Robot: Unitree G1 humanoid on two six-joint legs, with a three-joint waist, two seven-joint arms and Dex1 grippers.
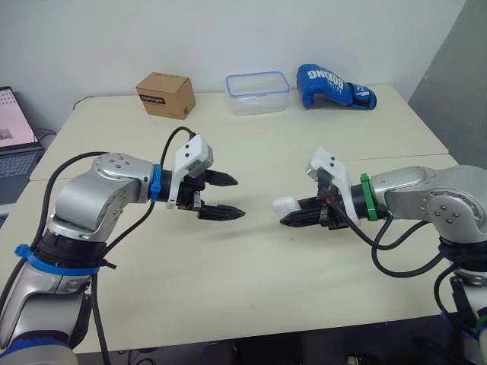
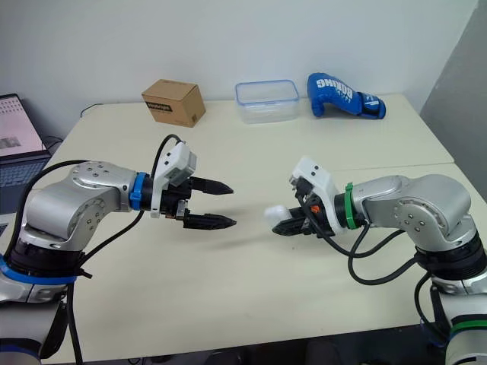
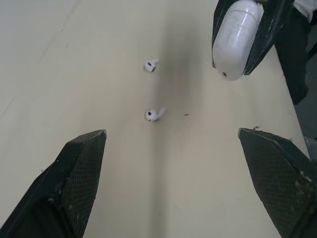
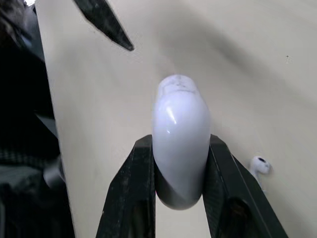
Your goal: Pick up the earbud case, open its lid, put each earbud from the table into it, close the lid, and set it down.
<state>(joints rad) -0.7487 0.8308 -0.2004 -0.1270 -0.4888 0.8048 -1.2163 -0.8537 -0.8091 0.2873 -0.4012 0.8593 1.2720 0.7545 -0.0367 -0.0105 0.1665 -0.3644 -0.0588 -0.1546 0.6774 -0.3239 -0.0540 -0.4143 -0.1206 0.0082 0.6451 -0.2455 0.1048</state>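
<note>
Where the scene starts at far left, an open laptop [image 1: 15,129] sits off the table's [image 1: 251,281] left edge. A brown cardboard box [image 1: 166,94] stands at the far side of the table, left of centre. Nearer, the left gripper [image 1: 240,198] hangs above the table left of centre and points right, with its jaws wide apart and holding nothing. The left wrist view shows its two fingers [image 3: 74,183] spread either side of bare tabletop. One earbud [image 3: 153,114] and a second earbud [image 3: 150,65] lie loose on the table below the right gripper, near each other but not touching. A clear plastic container [image 1: 258,92] with a blue-rimmed lid sits at the far edge, about centre. Right of centre, the white earbud case [image 1: 286,204] is held off the table and well apart from the left gripper. The right gripper [image 1: 291,211] points left, with its jaws clamped on the case's two sides. The case's rounded end sticks out past the fingertips, and the lid looks closed. A blue boxing glove [image 1: 333,86] lies at far right, just beside the container.
</note>
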